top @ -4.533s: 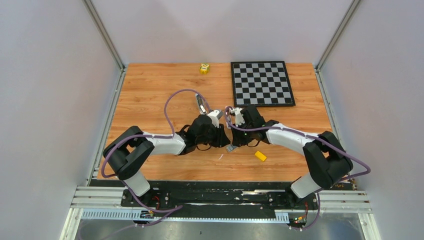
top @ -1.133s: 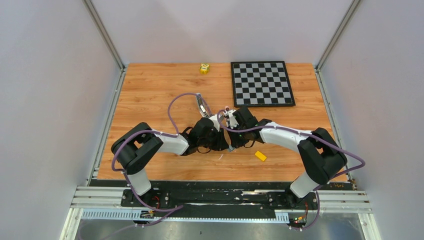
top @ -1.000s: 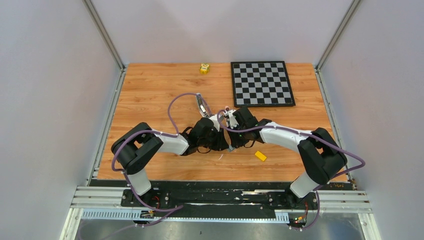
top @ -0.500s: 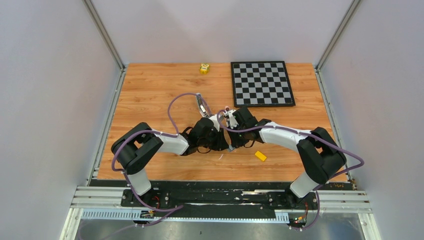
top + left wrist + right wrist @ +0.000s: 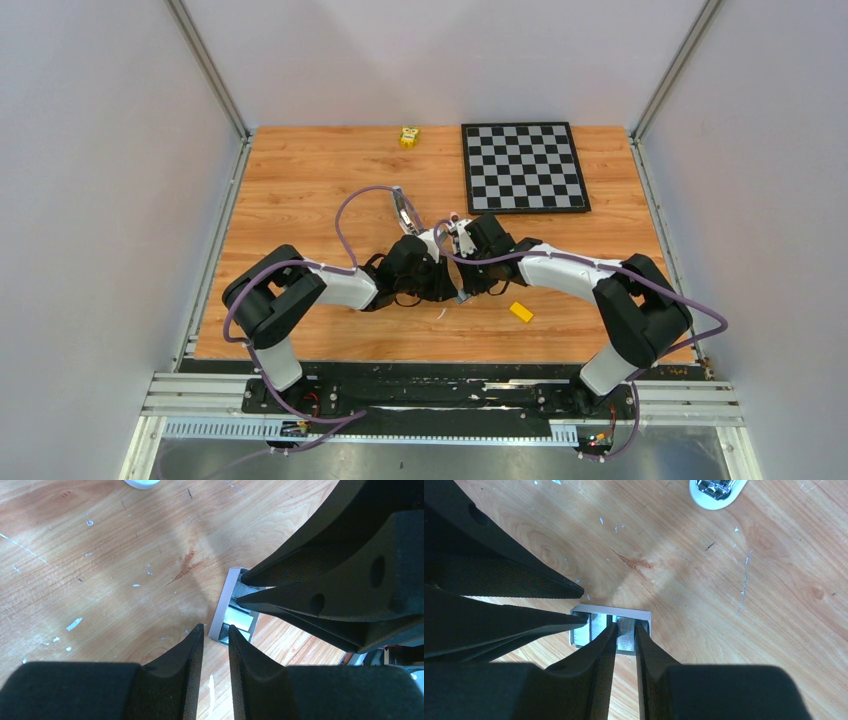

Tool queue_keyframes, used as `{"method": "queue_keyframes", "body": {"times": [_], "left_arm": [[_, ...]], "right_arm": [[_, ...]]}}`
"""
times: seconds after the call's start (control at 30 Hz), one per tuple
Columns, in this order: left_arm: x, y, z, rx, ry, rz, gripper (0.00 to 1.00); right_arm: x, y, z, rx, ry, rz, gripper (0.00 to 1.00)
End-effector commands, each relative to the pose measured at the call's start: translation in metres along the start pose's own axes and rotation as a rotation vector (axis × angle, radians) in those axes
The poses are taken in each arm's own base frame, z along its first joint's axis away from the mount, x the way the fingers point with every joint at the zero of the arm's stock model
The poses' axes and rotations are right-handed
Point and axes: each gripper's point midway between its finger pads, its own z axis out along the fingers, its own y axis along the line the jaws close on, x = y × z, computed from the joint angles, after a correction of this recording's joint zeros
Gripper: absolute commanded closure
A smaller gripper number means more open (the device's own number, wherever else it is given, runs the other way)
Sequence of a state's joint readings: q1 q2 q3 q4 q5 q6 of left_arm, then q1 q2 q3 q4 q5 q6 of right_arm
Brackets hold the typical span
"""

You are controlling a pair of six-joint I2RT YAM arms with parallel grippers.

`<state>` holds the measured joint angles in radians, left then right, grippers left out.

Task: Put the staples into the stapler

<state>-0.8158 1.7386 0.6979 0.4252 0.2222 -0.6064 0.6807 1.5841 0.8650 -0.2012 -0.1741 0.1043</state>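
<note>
The staples (image 5: pixel 626 632) lie as silvery ridged strips in a small white box (image 5: pixel 614 611) on the wooden table. My right gripper (image 5: pixel 626 625) reaches into the box from the near side, its fingers part open around one strip. My left gripper (image 5: pixel 215 628) straddles a wall of the box (image 5: pixel 220 615), one finger outside and one inside against the staples (image 5: pixel 239 622), still part open. In the top view both grippers (image 5: pixel 458 292) meet at mid-table and hide the box. The stapler (image 5: pixel 404 211), white and chrome, lies just behind the left wrist, and its end (image 5: pixel 716 489) shows in the right wrist view.
A yellow block (image 5: pixel 521 312) lies right of the grippers near the front edge. A chessboard (image 5: pixel 524 167) fills the back right and a small yellow toy (image 5: pixel 408 136) sits at the back edge. Purple cables loop above both wrists.
Compared with the oldest frame, both grippers have stayed about in place over the box, which still hardly shows from above. Over the last second neither arm visibly moves.
</note>
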Motion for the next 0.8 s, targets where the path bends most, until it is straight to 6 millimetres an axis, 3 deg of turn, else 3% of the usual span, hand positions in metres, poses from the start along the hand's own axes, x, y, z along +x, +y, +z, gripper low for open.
{"method": "queue_keyframes", "body": {"times": [0.0, 0.43, 0.77], "left_arm": [[0.005, 0.003, 0.001, -0.009, 0.001, 0.028, 0.73], [0.002, 0.006, -0.003, -0.028, -0.020, 0.025, 0.72], [-0.010, 0.007, -0.012, -0.052, -0.072, 0.010, 0.71]], "right_arm": [[0.013, 0.003, 0.005, -0.005, 0.052, -0.019, 0.76], [-0.006, 0.007, -0.012, -0.012, -0.023, -0.010, 0.78], [-0.020, 0.009, -0.024, -0.022, -0.072, 0.018, 0.78]]}}
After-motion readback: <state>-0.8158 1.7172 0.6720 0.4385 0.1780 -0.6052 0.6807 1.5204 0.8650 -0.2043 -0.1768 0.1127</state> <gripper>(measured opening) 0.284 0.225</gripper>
